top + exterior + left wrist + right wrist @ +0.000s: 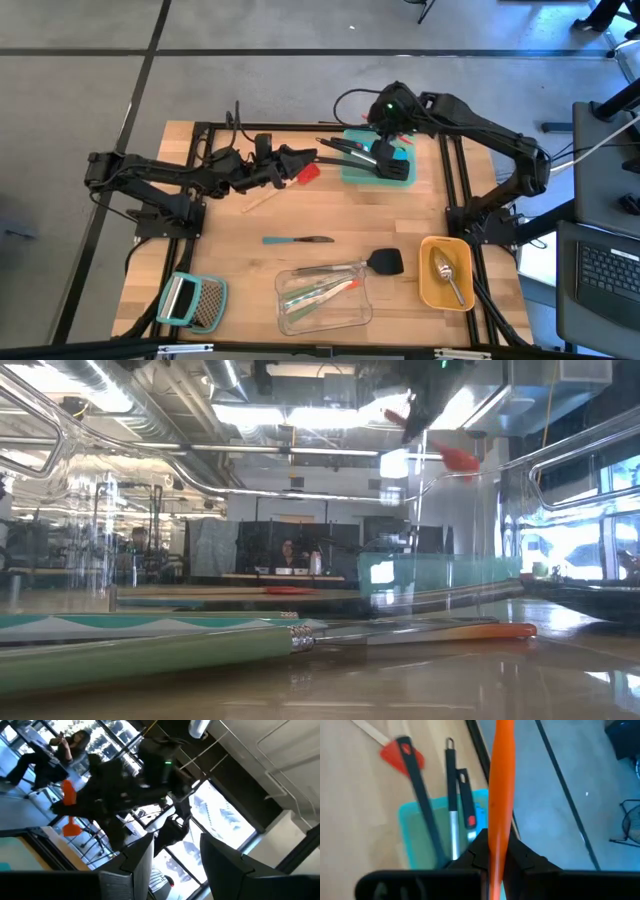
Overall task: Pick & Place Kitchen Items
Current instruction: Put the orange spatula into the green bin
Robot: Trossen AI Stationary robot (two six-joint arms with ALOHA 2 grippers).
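Orange tool clenched by right gripper above teal container edge, left fingers empty.

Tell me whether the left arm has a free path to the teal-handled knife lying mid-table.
Probably yes. The teal-handled knife lies alone on bare wood, nothing over it. And the left gripper is empty, so it has nothing to release first.

Around the teal container room was tight: black spatula handles jutted out of it toward the left gripper, and the right gripper hung above its far edge, clamped on an orange tool. The red spatula lay just beside its left edge. Nearer than the container, bare bench stretched to the teal-handled knife, the clear container and the yellow container.
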